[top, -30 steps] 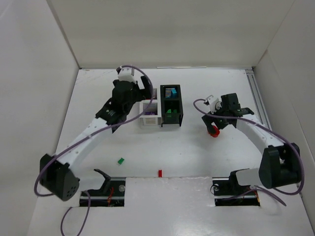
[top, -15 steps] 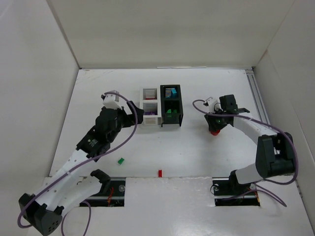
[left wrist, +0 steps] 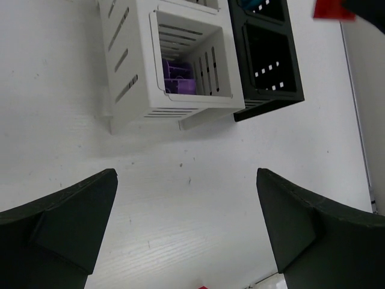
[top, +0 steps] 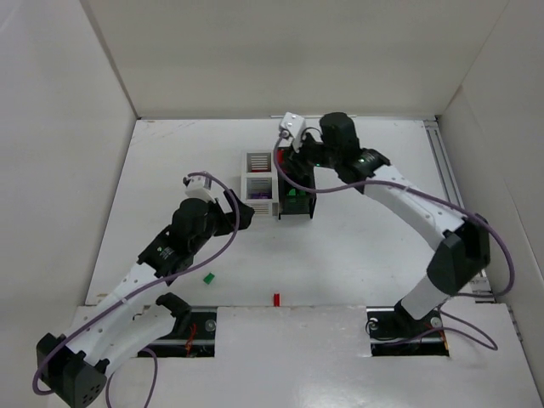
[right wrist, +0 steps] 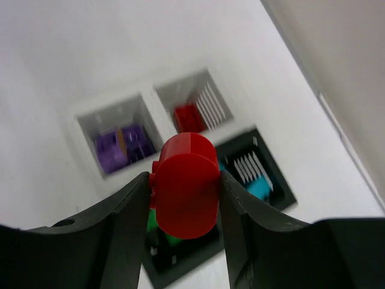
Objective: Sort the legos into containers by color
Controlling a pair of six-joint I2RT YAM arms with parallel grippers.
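Swinging in from the right side of the counter (top: 365,255), the right pincer (right wrist: 184,186) now hangs over the two bins, while the left arm has drawn back from the white bin (left wrist: 129,66) toward the near edge.

The right pincer is clamped on a rounded red lego (right wrist: 186,162), one finger pressed against each side. Directly beneath it sit the white bin and the black bin (top: 308,204), side by side and touching. Below and just beyond the held brick, one white compartment holds another red piece (right wrist: 187,115). The other white compartment, to that pincer's left in its wrist view, holds purple legos (right wrist: 120,144). A cyan lego (right wrist: 258,188) lies in the black compartment to the pincer's right, and a green lego (top: 295,194) in the compartment under it, partly hidden by the fingers.

The left pincer (left wrist: 184,174) stands wide apart and holds nothing, well above bare counter, with the white bin just ahead of it. Behind it, near the arm bases, a loose green brick (top: 207,277) and a loose red brick (top: 276,298) lie well apart.
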